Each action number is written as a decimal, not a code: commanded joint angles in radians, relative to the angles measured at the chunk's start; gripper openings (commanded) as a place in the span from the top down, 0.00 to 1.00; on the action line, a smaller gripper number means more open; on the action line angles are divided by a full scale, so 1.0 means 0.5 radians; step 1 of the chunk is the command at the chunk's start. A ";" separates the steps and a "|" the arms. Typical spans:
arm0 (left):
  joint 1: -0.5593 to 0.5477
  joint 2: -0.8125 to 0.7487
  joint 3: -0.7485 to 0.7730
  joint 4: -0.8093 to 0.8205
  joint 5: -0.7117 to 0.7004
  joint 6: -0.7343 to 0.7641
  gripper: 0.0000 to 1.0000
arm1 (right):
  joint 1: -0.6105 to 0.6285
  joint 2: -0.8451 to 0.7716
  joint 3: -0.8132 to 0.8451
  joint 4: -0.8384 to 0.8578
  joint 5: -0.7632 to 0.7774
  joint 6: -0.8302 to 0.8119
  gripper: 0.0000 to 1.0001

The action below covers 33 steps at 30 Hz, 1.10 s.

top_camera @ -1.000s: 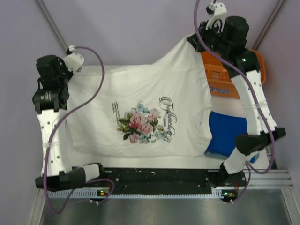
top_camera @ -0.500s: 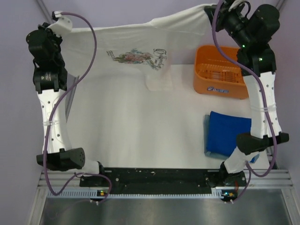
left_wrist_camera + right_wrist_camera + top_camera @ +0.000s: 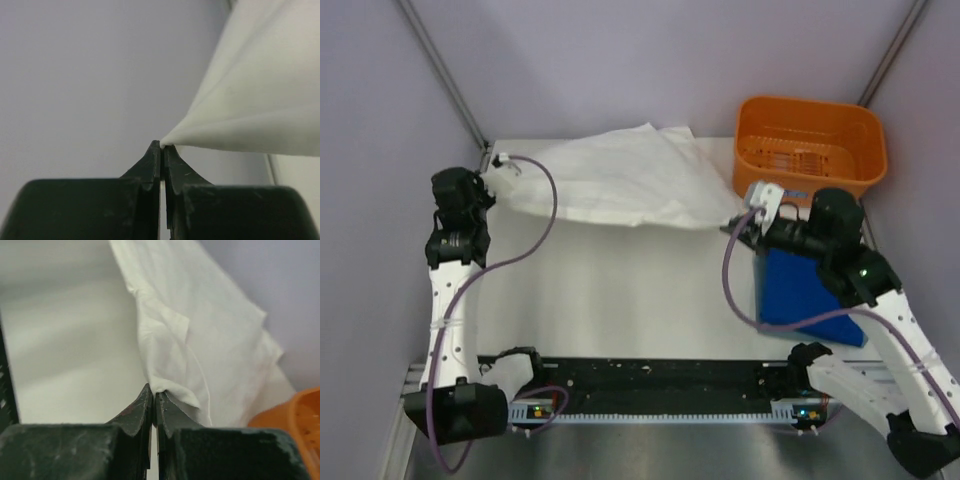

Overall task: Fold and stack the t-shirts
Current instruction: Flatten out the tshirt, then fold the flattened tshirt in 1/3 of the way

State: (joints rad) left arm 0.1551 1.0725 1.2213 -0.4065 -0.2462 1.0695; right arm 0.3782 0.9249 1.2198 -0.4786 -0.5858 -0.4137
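The white t-shirt [image 3: 625, 182] hangs stretched between my two grippers over the far part of the table, plain side up, its print hidden. My left gripper [image 3: 498, 176] is shut on its left corner, seen as white cloth [image 3: 250, 90] at the fingertips. My right gripper [image 3: 738, 222] is shut on its right corner, where the cloth [image 3: 200, 340] bunches at the tips. The folded royal blue t-shirt [image 3: 798, 292] lies at the right, partly under my right arm.
An orange plastic basket [image 3: 810, 120] stands at the far right corner, just behind my right gripper; its rim shows in the right wrist view [image 3: 300, 415]. Purple walls close the back and sides. The black rail [image 3: 650, 378] runs along the near edge.
Both arms have swung down and nearer from high at the back. The white shirt came down with them and now shows its plain side, lying lower over the far table.
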 commanded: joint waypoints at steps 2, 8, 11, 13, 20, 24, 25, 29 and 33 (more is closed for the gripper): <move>0.052 -0.132 -0.496 -0.576 0.084 0.094 1.00 | 0.317 -0.377 -0.785 -0.031 -0.338 -0.189 1.00; 0.061 -0.224 -1.104 -0.549 -0.063 0.196 1.00 | 0.498 -0.383 -1.114 -0.165 -0.265 -0.209 1.00; 0.070 -0.261 -1.218 -0.613 -0.121 0.217 1.00 | 0.544 -0.325 -1.117 -0.319 -0.151 -0.350 1.00; 0.082 -0.283 -1.240 -0.623 -0.155 0.229 1.00 | 0.593 -0.261 -1.102 -0.368 -0.077 -0.384 1.00; 0.089 -0.212 -1.102 -0.418 -0.066 0.156 1.00 | 0.603 -0.064 -1.053 -0.062 0.418 -0.378 1.00; 0.089 -0.069 -1.001 -0.273 0.001 0.076 1.00 | 0.554 -0.028 -1.138 0.428 0.800 -0.335 1.00; 0.089 -0.022 -0.970 -0.270 0.017 0.058 1.00 | 0.529 -0.015 -1.178 0.560 0.840 -0.314 1.00; 0.089 0.171 -0.881 -0.218 0.029 -0.016 1.00 | 0.394 0.080 -1.292 0.941 0.764 -0.265 1.00; 0.086 0.288 -0.847 -0.144 0.038 -0.025 1.00 | 0.317 0.190 -1.326 1.202 0.788 -0.323 1.00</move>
State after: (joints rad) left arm 0.1940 1.1763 0.7551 -0.5529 -0.2462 1.0885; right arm 0.5701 0.9798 0.5724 -0.1154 -0.2272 -0.5655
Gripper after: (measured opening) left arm 0.017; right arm 0.009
